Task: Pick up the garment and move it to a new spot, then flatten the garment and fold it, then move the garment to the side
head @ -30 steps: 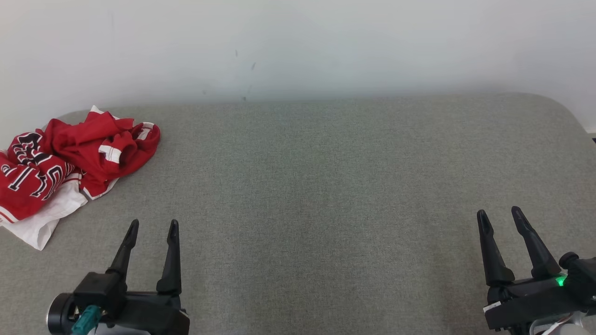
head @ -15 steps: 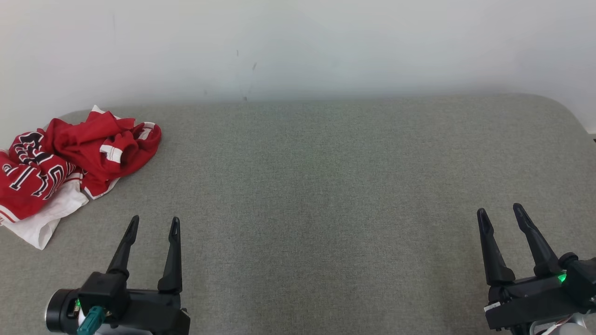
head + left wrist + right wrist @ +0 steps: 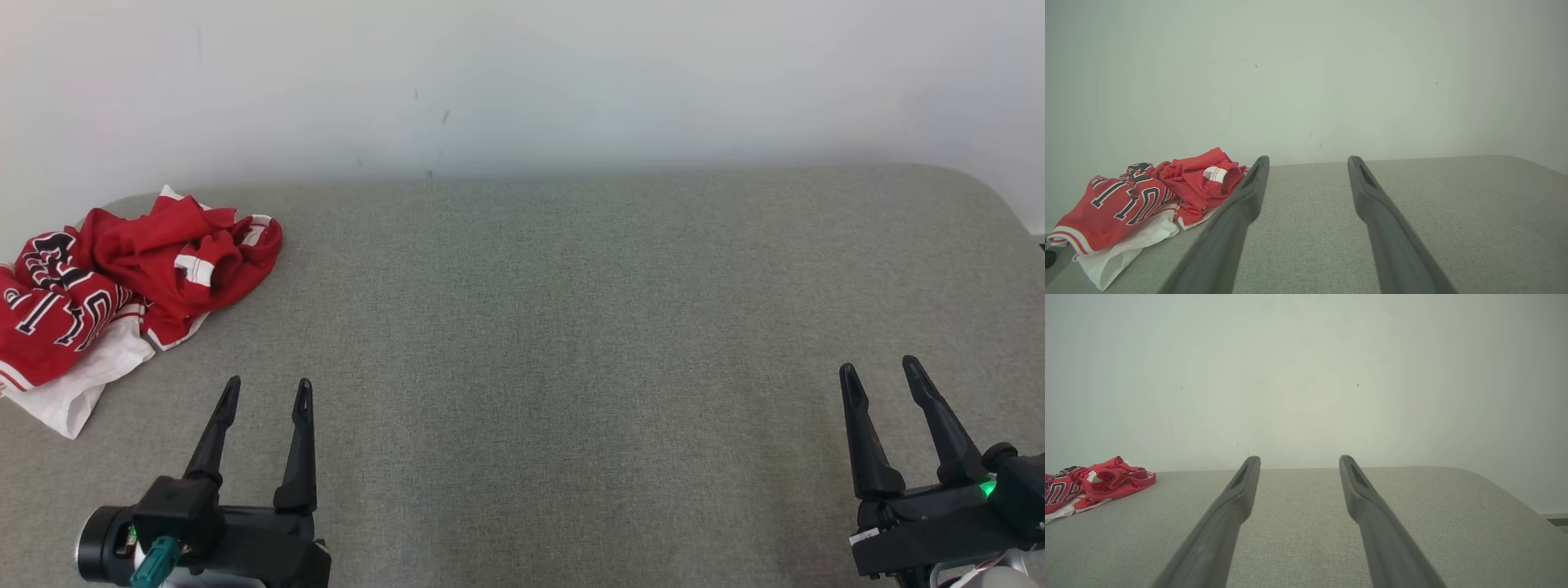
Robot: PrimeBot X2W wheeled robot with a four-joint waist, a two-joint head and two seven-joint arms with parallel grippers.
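Garment sits crumpled at the far-left back corner of the grey fabric surface, close to the wall. In the head view its left edge is cut off by the frame, so full extent can't be told. It's red w/ white trim, and a white layer pokes out underneath at the front. In the left wrist view one dark finger overlaps the garment's right edge and hides a bit of it.

Writing: big black characters w/ white outlines on the red cloth, but folds break them up. They could be letters or numerals (the left wrist view gives shapes like "10", no more) and no whole word reads. No brand mark legible.

Left gripper is at lower left, above the surface, near the garment but apart from it. Its fingers are spread w/ a clear gap, nothing between them. Right gripper is at lower right, well apart from the garment, fingers likewise parted and empty. Both gripper bodies are cut off by the bottom edge.

A green light glows on the right gripper's body. A small white tag beside it is too small to read. A teal plug sits at the left gripper's base. A small dark blob at the left wrist view's edge can't be identified.
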